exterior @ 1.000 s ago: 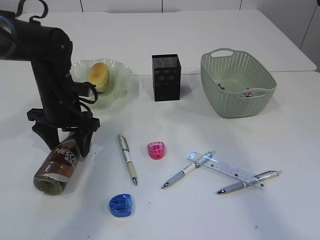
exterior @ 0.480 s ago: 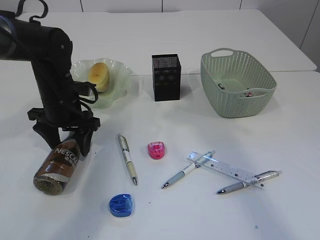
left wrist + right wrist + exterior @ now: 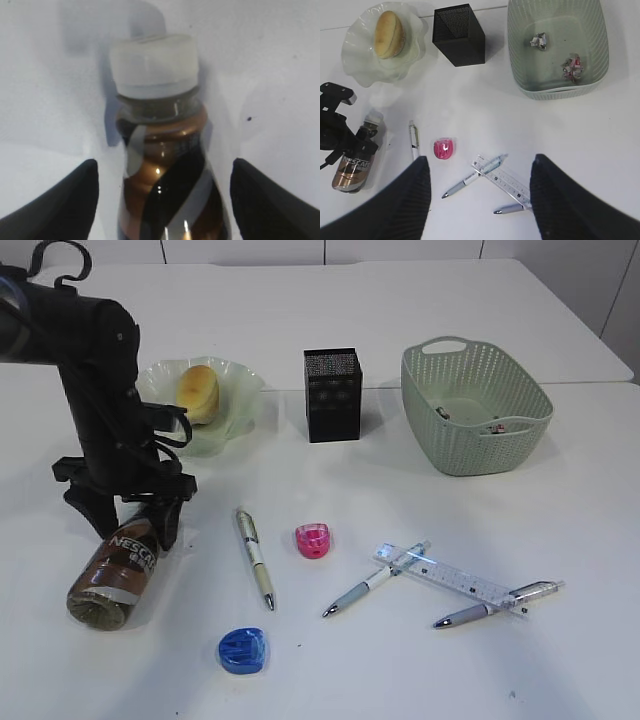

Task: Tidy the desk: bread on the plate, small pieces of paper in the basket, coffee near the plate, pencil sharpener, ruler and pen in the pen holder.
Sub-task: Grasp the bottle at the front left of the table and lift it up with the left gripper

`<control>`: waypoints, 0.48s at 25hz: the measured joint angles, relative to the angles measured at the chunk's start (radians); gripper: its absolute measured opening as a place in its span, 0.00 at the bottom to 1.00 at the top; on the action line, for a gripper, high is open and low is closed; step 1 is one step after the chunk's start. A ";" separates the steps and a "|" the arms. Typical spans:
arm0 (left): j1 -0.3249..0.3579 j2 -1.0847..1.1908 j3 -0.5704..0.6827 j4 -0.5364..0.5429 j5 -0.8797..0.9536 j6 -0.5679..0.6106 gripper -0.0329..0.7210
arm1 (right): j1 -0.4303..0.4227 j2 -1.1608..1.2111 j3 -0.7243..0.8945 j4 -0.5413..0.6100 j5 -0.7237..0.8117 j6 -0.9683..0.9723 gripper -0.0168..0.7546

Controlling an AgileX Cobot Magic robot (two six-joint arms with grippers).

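Over the last second the left gripper [image 3: 125, 523] had shifted only slightly above the coffee [image 3: 113, 575], its jaws spread wide on either side of the bottle's neck without clamping it (the bottle lay on its side, in front of the plate [image 3: 232, 400]). So the grasp seemed close, not made. To the plate's right, the right gripper [image 3: 477, 192] hung high with its jaws apart, holding nothing.

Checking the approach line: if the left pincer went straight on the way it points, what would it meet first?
Most likely the coffee bottle, lying on the desk between the open left pincer's fingers; contact isn't clear.
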 joint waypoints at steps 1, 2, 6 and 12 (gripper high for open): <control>0.002 0.005 0.000 0.000 0.000 0.000 0.80 | 0.000 0.000 0.000 0.000 0.000 0.000 0.66; 0.003 0.010 0.000 0.000 0.000 0.000 0.80 | 0.000 0.000 0.000 0.000 0.002 0.000 0.66; 0.004 0.026 0.000 0.000 0.000 0.000 0.80 | 0.000 0.000 0.000 0.000 0.002 0.000 0.66; 0.004 0.030 0.000 0.000 -0.001 0.000 0.79 | 0.000 -0.002 0.000 0.000 0.002 0.000 0.66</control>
